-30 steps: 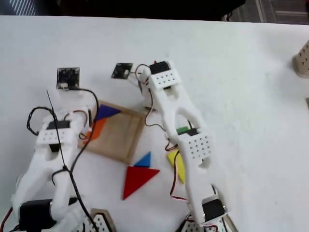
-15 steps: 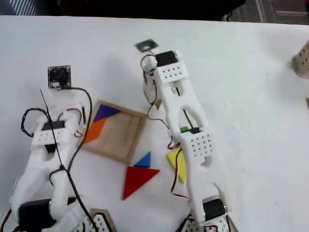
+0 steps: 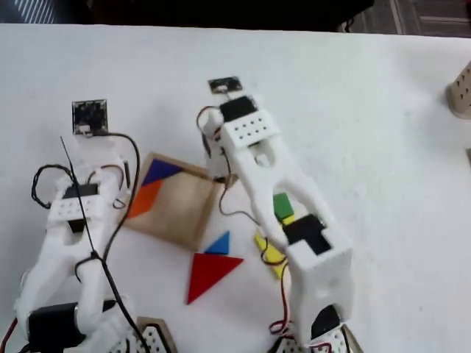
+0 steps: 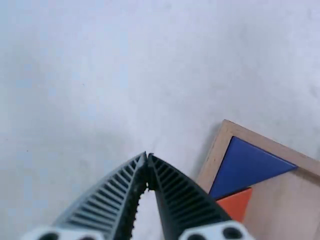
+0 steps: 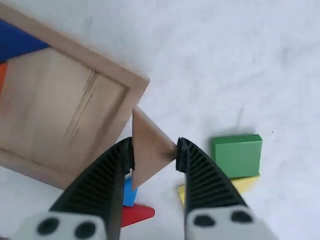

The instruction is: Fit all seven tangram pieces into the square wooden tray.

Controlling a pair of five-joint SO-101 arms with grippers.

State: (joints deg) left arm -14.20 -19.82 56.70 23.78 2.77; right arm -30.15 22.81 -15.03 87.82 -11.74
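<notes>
1. Tray [image 3: 193, 215] floor is mostly bare in the high view, with a blue triangle [image 3: 162, 170] and an orange piece [image 3: 147, 197] in one corner. The right arm [image 3: 254, 143] has swung back to the tray's corner, uncovering a green square [image 3: 282, 204] that touches a yellow piece [image 3: 271, 254]. The left arm [image 3: 66, 220] is unmoved.
2. Left wrist view: the left gripper [image 4: 148, 157] is closed on nothing over open table [image 4: 75, 75]. The tray rim is just beside its fingertips.
3. Right wrist view: the right gripper [image 5: 154, 145] clamps a tan triangle [image 5: 146, 132] at the tray's corner edge. The green square is near one finger, and a small blue triangle [image 5: 129, 192] and a red triangle [image 5: 137, 214] lie under the other.
</notes>
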